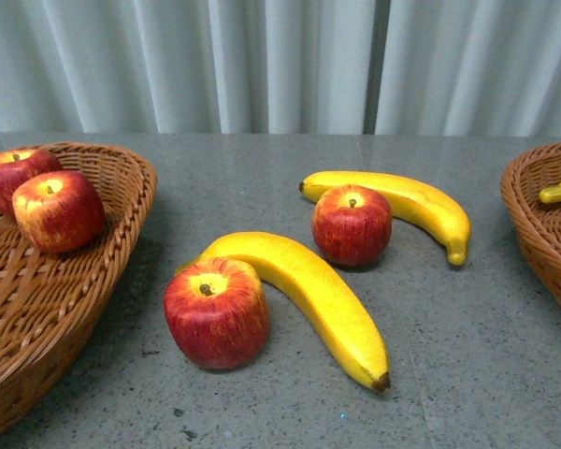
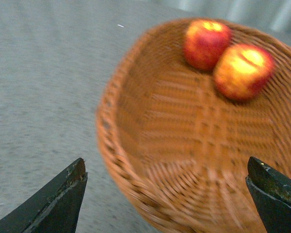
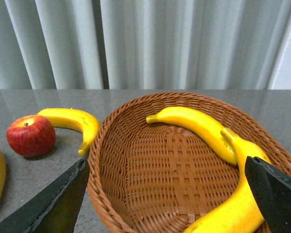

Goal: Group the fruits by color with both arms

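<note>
Apples and bananas are lying at centre frame on the table, looking rigid, glossy, slippery; gripping mid-body seems safest. Left gripper and right gripper are gaping wide, empty.

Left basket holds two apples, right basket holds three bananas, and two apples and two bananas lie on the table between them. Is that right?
Not quite. The right basket holds two bananas, not three: the right wrist view shows one banana and a second banana beside it, and no third. The rest of the statement stands.
</note>
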### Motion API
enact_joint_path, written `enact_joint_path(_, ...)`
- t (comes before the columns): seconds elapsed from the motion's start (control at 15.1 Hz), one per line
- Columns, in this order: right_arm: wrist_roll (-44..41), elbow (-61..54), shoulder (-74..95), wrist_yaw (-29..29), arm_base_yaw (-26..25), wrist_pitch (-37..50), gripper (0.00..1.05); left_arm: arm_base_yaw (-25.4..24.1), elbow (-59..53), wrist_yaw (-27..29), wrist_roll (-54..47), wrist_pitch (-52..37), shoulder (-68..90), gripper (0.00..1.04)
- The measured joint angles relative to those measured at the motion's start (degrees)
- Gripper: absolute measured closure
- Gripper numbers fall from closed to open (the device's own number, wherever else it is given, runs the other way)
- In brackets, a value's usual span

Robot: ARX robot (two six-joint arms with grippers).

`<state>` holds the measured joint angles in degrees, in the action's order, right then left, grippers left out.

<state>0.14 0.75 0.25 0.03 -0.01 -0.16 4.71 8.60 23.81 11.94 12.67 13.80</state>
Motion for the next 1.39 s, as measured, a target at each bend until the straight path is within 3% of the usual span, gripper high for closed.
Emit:
enact_joint_path(0.27,0.0,0.0,0.0,0.0,0.0,-0.2,0.06,-2.3,2.3,0.1,-0.4,-6.3,3.4,0.07)
enact_joint_path(0.53,0.0,0.0,0.0,0.0,0.0,-0.1,0.06,-6.5,13.3,-11.6,-9.7,-26.6,26.8,0.07)
enact_joint_path(0.66,0.0,0.0,0.0,0.0,0.0,-0.1,0.06,-2.5,22.4,-17.9,-16.8,-30.2,39.8,0.07)
enact_joint_path(0.73,0.0,0.0,0.0,0.0,0.0,-0.1,0.06,2.6,30.1,-24.4,-23.3,-26.7,49.0,0.07)
enact_joint_path(0.8,0.0,0.0,0.0,0.0,0.0,-0.1,0.06,12.9,37.2,-30.9,-33.6,-20.1,62.4,0.07)
enact_joint_path(0.86,0.0,0.0,0.0,0.0,0.0,-0.1,0.06,15.3,37.2,-31.5,-36.3,-19.6,65.9,0.07)
enact_joint_path(1.39,0.0,0.0,0.0,0.0,0.0,-0.1,0.06,17.7,38.4,-36.6,-42.9,-19.9,76.1,0.07)
